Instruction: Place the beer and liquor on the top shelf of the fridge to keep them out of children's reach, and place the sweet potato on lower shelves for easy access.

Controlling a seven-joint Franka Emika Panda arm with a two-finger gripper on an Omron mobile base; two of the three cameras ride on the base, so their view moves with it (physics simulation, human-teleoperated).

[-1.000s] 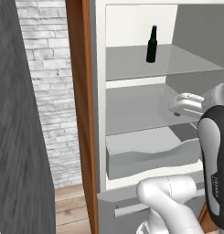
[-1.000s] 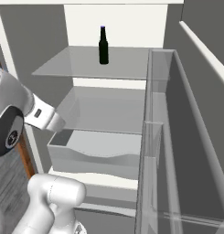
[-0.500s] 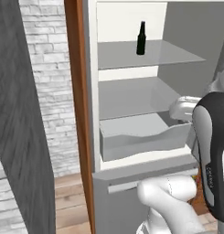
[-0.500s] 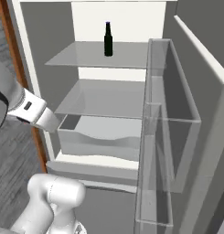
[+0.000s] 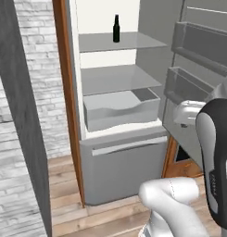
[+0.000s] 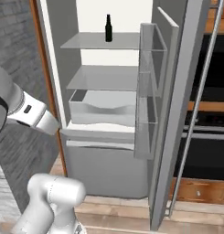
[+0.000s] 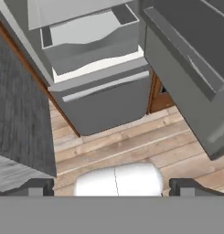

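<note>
The beer (image 5: 116, 28), a slim dark green bottle, stands upright near the back of the fridge's top shelf (image 5: 133, 42); in the right base view the beer (image 6: 108, 28) sits on the same top shelf (image 6: 86, 42). The fridge (image 5: 110, 152) is open, its door swung out to the right. My gripper (image 7: 112, 187) is open, its fingertips (image 7: 38, 186) wide apart with nothing between them. It hangs well in front of the fridge and looks down at the floor and the fridge's lower front. The liquor and the sweet potato are out of view.
Below the top shelf come a second grey shelf (image 5: 119, 78), an open-topped grey drawer (image 5: 119, 111) and a closed lower compartment (image 7: 104, 105). The fridge door (image 6: 177, 114) with its bins stands open on the right. A wood-brown panel (image 5: 68, 92) and brick wall lie left. The floor (image 7: 131, 146) is wooden.
The whole picture has shifted: the base has backed away from the fridge, which now looks smaller, with its door and the floor in sight. The beer stays put. The gripper stays open.
</note>
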